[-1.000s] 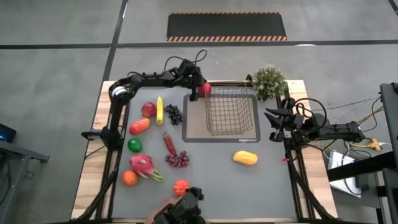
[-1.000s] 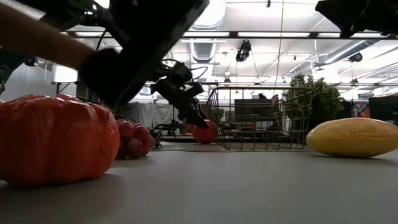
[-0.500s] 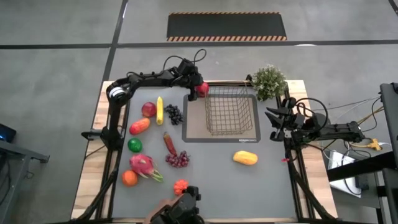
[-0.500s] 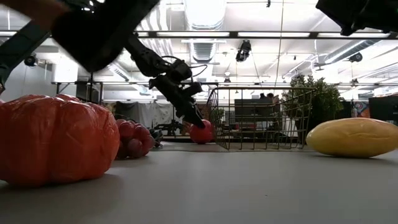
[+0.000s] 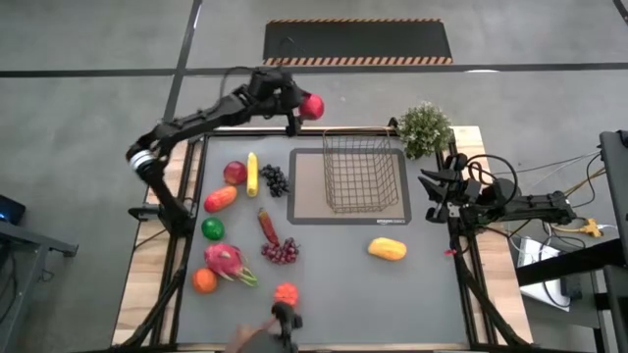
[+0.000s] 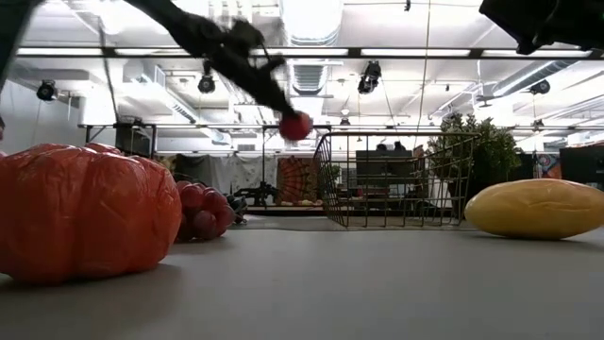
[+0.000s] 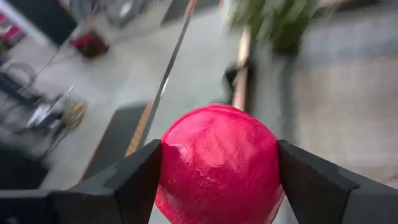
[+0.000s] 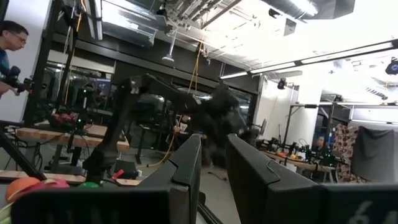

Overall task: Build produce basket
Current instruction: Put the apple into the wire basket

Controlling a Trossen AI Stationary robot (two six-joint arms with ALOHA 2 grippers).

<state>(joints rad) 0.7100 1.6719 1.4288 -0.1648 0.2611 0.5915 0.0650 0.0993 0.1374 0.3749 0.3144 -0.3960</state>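
My left gripper (image 5: 306, 106) is raised high over the table's far edge and is shut on a red apple (image 7: 217, 162), which also shows in the low view (image 6: 295, 126), above and left of the basket's rim. The wire basket (image 5: 365, 175) stands on the grey-brown mat (image 5: 304, 196). Loose on the table lie an apple (image 5: 234, 173), a banana (image 5: 252, 174), dark grapes (image 5: 275, 179), red grapes (image 5: 282, 251), a dragon fruit (image 5: 226, 262) and a yellow mango (image 5: 387, 249). My right gripper (image 5: 430, 192) waits right of the basket, its fingers close together. My left gripper pinches the red apple by two opposite sides (image 7: 171, 168), one finger (image 7: 134, 183) on each side. The apple is lifted clear of the table and the basket.
A bushy potted plant (image 5: 424, 127) stands at the far right corner beside the basket. A green fruit (image 5: 213, 228), an orange (image 5: 204, 280) and an orange-red fruit (image 5: 286, 293) lie toward the near left. The table between the mango and the near edge is bare.
My left gripper has gone up and toward the far edge, and the red apple has come with it. The apple has risen from the mat beside the basket's far left corner to above rim height. A dark thing at the near edge has drawn back.
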